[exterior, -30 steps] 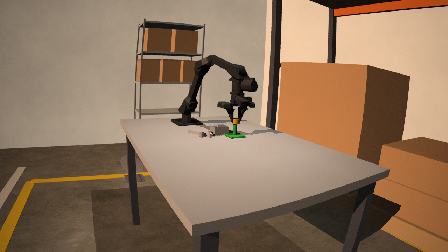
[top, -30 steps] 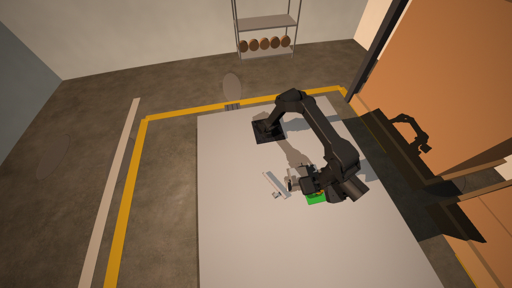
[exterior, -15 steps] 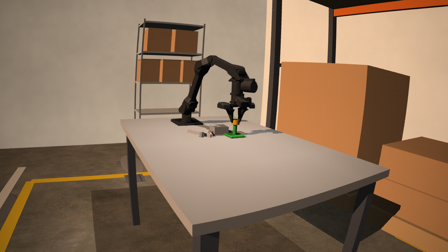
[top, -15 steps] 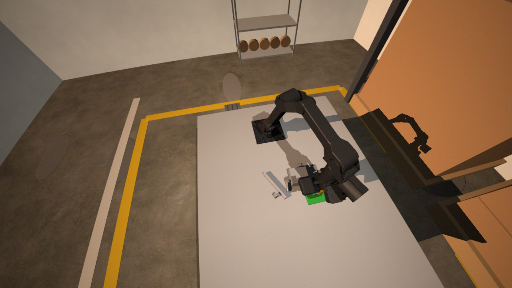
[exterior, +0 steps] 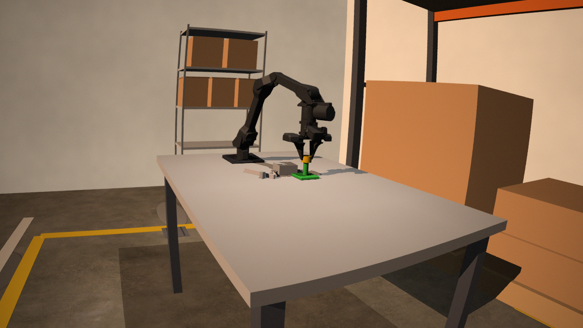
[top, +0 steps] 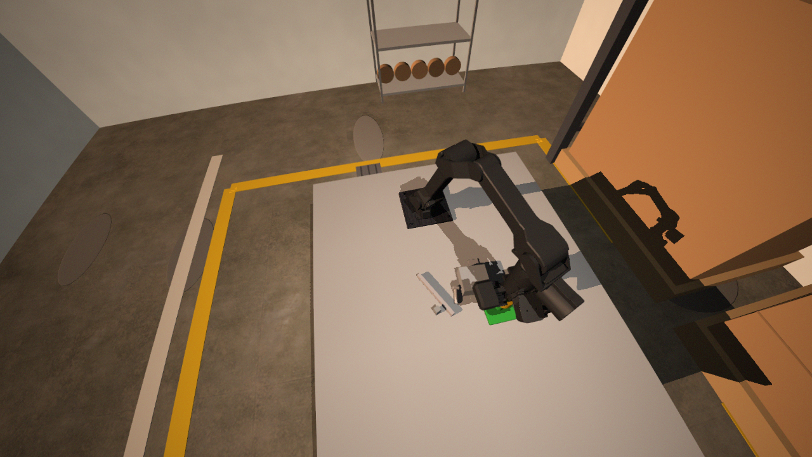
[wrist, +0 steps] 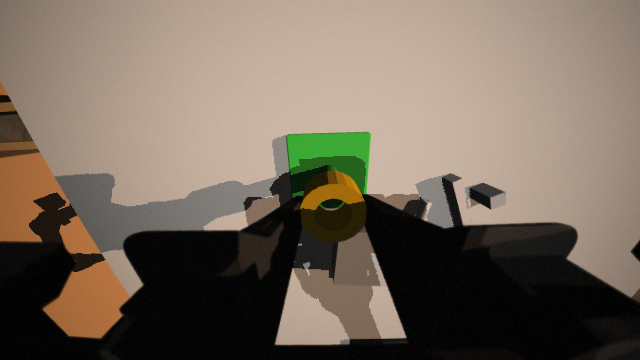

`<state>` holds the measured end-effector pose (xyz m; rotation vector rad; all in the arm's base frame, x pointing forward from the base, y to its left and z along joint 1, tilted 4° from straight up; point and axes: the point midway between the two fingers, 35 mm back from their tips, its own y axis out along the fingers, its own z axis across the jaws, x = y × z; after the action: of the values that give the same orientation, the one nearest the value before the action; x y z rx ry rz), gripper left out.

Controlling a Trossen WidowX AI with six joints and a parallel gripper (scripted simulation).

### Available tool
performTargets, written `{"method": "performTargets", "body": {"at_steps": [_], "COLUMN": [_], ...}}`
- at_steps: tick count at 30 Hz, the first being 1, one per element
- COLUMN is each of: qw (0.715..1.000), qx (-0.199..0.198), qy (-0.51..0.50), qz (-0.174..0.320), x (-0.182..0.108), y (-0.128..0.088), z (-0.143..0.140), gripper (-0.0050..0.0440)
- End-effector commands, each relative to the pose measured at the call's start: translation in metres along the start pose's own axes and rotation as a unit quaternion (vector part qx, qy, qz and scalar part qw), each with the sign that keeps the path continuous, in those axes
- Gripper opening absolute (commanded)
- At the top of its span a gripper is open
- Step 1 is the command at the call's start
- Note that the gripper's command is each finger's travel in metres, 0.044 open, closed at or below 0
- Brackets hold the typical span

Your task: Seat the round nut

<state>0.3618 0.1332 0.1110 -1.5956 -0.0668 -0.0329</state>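
Observation:
My gripper (wrist: 331,201) is shut on the orange round nut (wrist: 333,210) and points straight down over the green peg stand. In the exterior view the nut (exterior: 306,159) sits around the top of the upright green round peg (exterior: 304,168), above the flat green base (exterior: 305,176). In the wrist view a sliver of green shows through the nut's hole, and the green base (wrist: 329,155) lies beyond the nut. In the top view the arm hides most of the base (top: 498,314), and the nut shows only as a small orange spot.
A grey block (exterior: 284,167) and a thin grey bar (top: 436,294) with small grey pieces (wrist: 486,194) lie on the table just left of the green base. The arm's black mount (top: 425,207) stands at the table's far side. Large cardboard boxes (exterior: 440,138) stand to the right.

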Motion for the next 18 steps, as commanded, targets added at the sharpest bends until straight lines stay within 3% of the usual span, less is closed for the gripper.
{"method": "performTargets", "body": {"at_steps": [1, 18], "qw": [1.000, 1.000], "qx": [0.002, 0.002], "qy": [0.000, 0.000], "qz": [-0.012, -0.012], "x": [0.0025, 0.0026], "y": [-0.0076, -0.0045], "z": [-0.0002, -0.0002], "gripper": [-0.0050, -0.0050]}}
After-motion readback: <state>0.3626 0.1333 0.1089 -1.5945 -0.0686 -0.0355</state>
